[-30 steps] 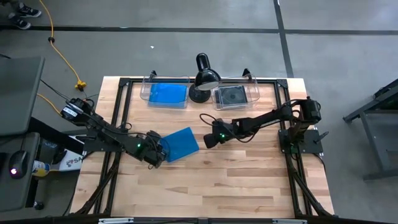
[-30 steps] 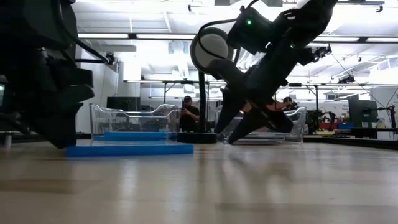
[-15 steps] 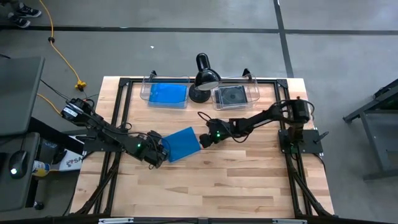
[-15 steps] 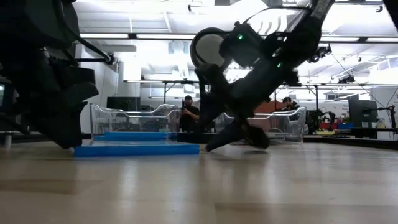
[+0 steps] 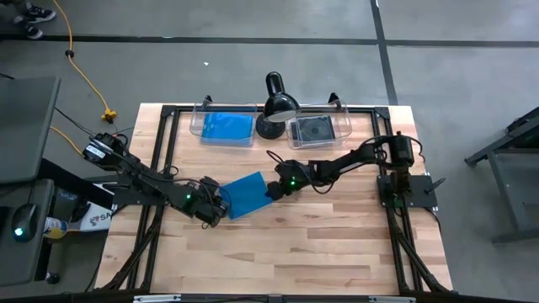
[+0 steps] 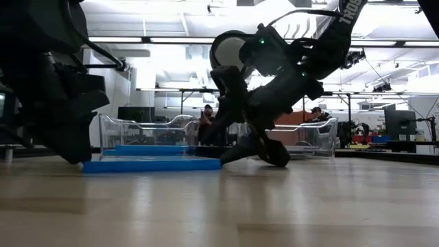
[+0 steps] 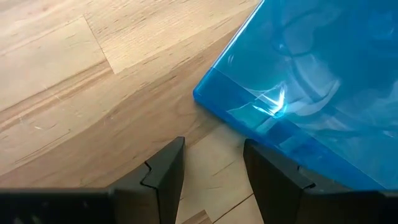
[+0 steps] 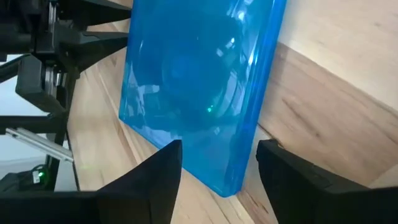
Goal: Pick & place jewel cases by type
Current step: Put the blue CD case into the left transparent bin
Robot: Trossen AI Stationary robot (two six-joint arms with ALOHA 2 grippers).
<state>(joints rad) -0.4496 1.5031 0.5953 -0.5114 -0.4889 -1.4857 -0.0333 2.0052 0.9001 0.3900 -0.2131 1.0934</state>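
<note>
Lying flat, blue jewel case [image 5: 246, 195]: thin, rigid, slick, brittle; pinch edge. Right gripper [image 8: 214, 163] spread, empty; left gripper [image 7: 213, 168] parted, empty.

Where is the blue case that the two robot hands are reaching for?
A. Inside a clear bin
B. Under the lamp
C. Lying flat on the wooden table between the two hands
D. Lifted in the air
C: the blue case lies flat on the table, between the left hand and the right hand.

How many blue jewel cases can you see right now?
2 for sure: one blue case flat mid-table between both grippers, one in the left clear bin. More may be stacked beneath it.
</note>
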